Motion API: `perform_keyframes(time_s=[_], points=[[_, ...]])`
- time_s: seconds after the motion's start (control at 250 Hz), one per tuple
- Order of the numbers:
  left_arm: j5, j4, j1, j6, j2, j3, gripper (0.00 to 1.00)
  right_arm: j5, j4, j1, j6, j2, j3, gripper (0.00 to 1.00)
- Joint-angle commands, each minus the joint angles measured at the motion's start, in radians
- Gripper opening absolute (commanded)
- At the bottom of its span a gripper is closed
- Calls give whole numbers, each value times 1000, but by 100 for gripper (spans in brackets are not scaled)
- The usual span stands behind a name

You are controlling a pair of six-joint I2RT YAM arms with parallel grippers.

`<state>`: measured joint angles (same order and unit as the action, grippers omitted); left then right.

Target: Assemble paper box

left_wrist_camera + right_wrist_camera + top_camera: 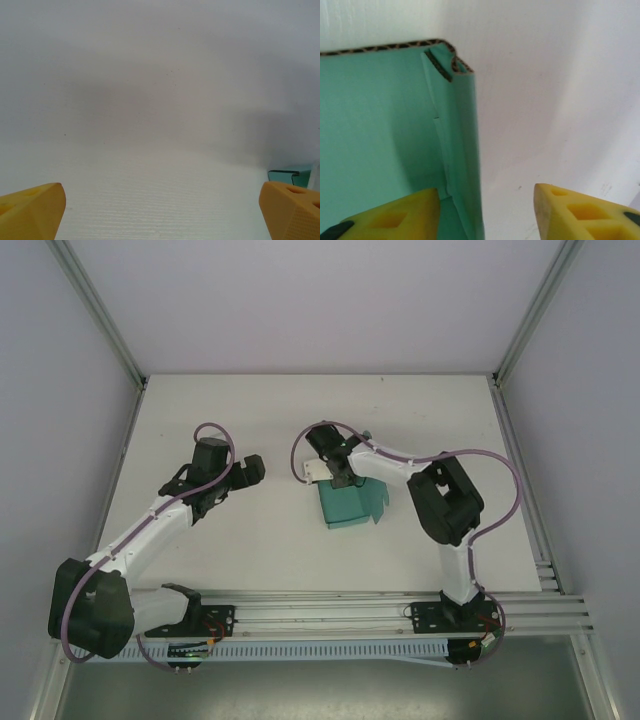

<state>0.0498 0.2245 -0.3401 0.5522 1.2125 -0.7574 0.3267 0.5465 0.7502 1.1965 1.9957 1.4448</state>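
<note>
Box point(347, 502), teal, just right of centre in top view, right gripper point(341, 476) at its upper edge, released, fingers point(395, 217) astride one upright wall in wrist view, one inside, one outside, left gripper point(248, 470) spread wide, left of centre, well apart from box.

Left arm stretched forward-right, left gripper point(160, 215) jaws wide apart; right arm bent leftward at the elbow, right gripper point(487, 215) jaws partly spread.
</note>
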Motion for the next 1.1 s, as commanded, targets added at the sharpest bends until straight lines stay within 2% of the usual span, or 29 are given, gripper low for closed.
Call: perform_keyframes(time_s=[0.0,0.088,0.1,0.124,0.192,0.276,0.328,0.368,0.436,0.544,0.652,0.755,0.779,0.859,0.903,0.987,1.023,1.099], points=[[-33,-6,6,12,12,-3,98,-17,32,22,-34,-118,12,57],[-42,-12,5,5,18,-8,98,-34,-9,29,-144,-189,12,69],[-42,-13,7,5,20,-9,98,-36,-20,29,-171,-201,13,73],[-44,-15,6,4,22,-11,99,-34,-42,29,-237,-226,12,88],[-42,-15,6,0,30,-16,99,47,-111,28,-470,-300,5,98],[-40,-20,6,-3,41,-22,98,216,-70,24,-855,-406,-8,99],[-47,-30,6,-6,49,-25,99,243,30,15,-1081,-484,-40,99],[-53,-37,5,-11,59,-29,99,194,75,10,-1204,-542,-90,99],[-65,-41,6,-22,80,-44,98,62,98,-6,-1320,-632,-191,99],[-79,-41,6,-34,110,-63,99,-89,139,-73,-1433,-709,-283,98],[-88,-57,5,-38,123,-62,98,-258,125,-152,-1471,-708,-341,87],[-90,-57,6,-46,127,-67,99,-384,103,-164,-1427,-669,-350,78],[-89,-56,6,-47,128,-68,98,-395,106,-166,-1414,-657,-343,71],[-88,-47,6,-55,131,-77,98,-378,148,-169,-1358,-611,-289,34],[-89,-44,6,-60,131,-83,99,-351,178,-176,-1316,-586,-247,19],[-88,-39,6,-66,133,-93,99,-363,198,-183,-1202,-541,-175,4],[-91,-36,6,-72,133,-98,99,-392,204,-223,-1139,-519,-142,0],[-102,-30,6,-90,124,-107,98,-445,216,-251,-954,-463,-76,0]])
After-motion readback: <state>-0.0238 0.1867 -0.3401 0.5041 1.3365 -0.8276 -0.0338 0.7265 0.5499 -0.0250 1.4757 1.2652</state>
